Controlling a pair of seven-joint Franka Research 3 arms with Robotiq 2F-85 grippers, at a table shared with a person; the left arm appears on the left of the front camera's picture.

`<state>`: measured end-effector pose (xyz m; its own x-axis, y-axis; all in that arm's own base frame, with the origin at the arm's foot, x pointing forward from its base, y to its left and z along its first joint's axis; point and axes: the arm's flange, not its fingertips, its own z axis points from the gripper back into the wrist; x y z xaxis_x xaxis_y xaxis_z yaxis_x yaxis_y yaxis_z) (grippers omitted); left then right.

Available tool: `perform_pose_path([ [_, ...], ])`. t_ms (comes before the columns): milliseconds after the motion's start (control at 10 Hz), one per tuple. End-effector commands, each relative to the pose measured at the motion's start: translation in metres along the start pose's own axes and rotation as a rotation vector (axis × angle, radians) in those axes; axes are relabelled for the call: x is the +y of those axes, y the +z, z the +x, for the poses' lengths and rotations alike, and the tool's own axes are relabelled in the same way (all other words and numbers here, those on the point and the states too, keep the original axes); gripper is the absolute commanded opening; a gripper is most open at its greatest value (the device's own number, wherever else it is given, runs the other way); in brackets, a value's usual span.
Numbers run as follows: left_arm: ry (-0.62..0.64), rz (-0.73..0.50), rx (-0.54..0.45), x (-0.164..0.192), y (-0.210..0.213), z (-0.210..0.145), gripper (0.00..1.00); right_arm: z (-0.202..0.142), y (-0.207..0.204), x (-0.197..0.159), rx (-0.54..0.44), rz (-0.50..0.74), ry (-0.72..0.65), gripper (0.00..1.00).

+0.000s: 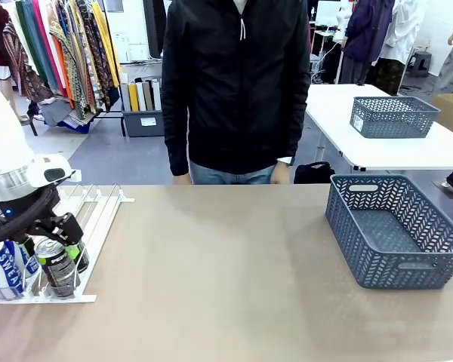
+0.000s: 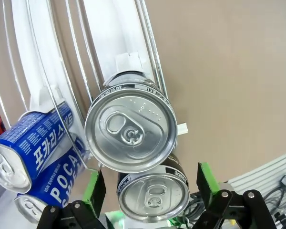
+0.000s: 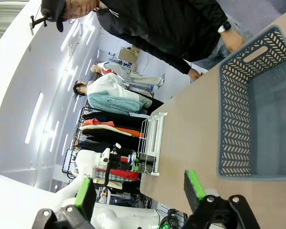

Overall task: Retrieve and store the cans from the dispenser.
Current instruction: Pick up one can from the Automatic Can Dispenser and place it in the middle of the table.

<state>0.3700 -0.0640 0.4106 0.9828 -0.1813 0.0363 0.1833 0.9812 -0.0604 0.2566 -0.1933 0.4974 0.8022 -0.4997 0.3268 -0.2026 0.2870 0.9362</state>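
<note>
The white dispenser (image 1: pixel 100 215) lies at the table's left edge, with cans at its near end. A blue-and-white can (image 1: pixel 4 269) stands beside a black can (image 1: pixel 57 269), and another black can (image 1: pixel 81 255) sits just behind. My left gripper (image 1: pixel 54 245) hovers open right over the black cans. In the left wrist view its green pads (image 2: pixel 97 190) flank the nearer black can (image 2: pixel 152 196) without touching it. A second silver-topped black can (image 2: pixel 131 126) lies up the lane, and blue cans (image 2: pixel 26 148) fill the neighbouring lane. My right gripper (image 3: pixel 139 191) is open and holds nothing.
A grey lattice basket (image 1: pixel 346 226) stands on the table's right side, seen close in the right wrist view as the basket (image 3: pixel 233 105). A person in a black jacket (image 1: pixel 238 90) stands at the far edge, hands by the table. Another basket (image 1: pixel 392 117) sits on a farther table.
</note>
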Motion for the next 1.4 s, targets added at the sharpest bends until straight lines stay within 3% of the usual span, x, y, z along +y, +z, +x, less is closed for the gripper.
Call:
perform_pose_path([
  [0,0.024,0.031,-0.013,-0.006,-0.027,-0.033,1.00,0.005,-0.001,0.001,-0.018,0.025,0.028,1.00],
  [100,0.028,0.036,-0.012,-0.006,-0.026,-0.034,1.00,0.005,-0.001,0.001,-0.018,0.025,0.028,1.00],
  [200,0.031,0.039,0.000,-0.006,-0.026,-0.033,0.42,0.005,-0.001,0.001,-0.018,0.025,0.028,1.00],
  [300,0.038,0.044,0.006,-0.005,-0.026,-0.034,0.00,0.005,-0.001,0.001,-0.018,0.025,0.028,1.00],
  [900,0.046,0.033,-0.006,-0.002,-0.014,-0.031,0.00,0.005,-0.001,0.001,-0.018,0.025,0.028,1.00],
  [1300,0.035,0.009,-0.143,0.009,0.077,-0.032,0.00,0.005,-0.001,0.001,-0.018,0.025,0.028,1.00],
])
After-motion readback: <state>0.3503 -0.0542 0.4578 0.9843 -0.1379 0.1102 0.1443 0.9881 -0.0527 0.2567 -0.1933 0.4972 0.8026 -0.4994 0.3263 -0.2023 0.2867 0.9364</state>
